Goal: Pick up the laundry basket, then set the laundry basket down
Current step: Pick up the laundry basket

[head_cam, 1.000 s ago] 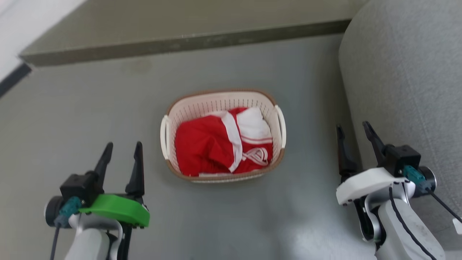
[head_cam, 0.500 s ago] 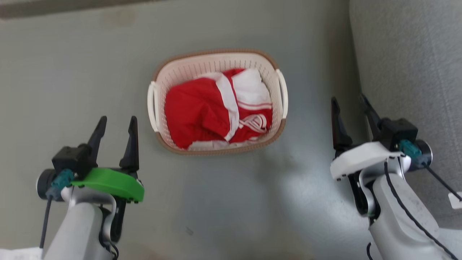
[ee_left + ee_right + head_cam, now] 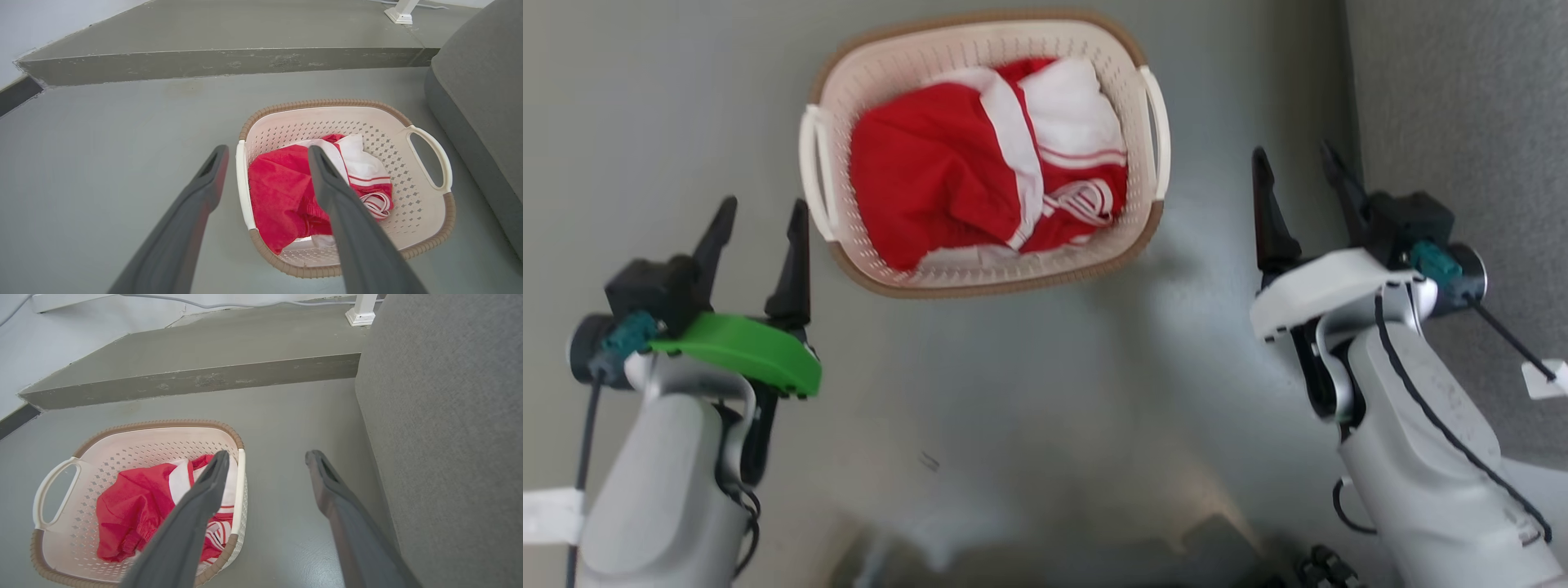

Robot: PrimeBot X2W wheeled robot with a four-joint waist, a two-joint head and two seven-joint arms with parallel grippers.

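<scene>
The laundry basket [image 3: 964, 282] sits flat on the floor [image 3: 1029, 392] ahead of me, between my two arms, with red-and-white clothing [image 3: 915, 171] heaped loosely inside. I judge it light: it is thin perforated plastic with a soft load, so the walls will probably flex if squeezed and the smooth plastic could slip in hard fingers. The best holds look to be the two white loops on the short sides, the left handle [image 3: 815, 171] and the right handle [image 3: 1156, 114], each standing off the wall with a gap a finger could enter. Taking both at once should keep it level. My left gripper [image 3: 762, 214] is spread apart and empty, close to the left handle and, as far as I can tell, not touching it. My right gripper [image 3: 1294, 155] is likewise parted and holding nothing, with bare floor between it and the right handle. The floor is smooth, grey and slightly glossy, so a nudge may slide the basket. A grey sofa [image 3: 1462, 98] crowds my right arm. A low step [image 3: 204, 63] runs across beyond the basket, below a white wall [image 3: 61, 335].
</scene>
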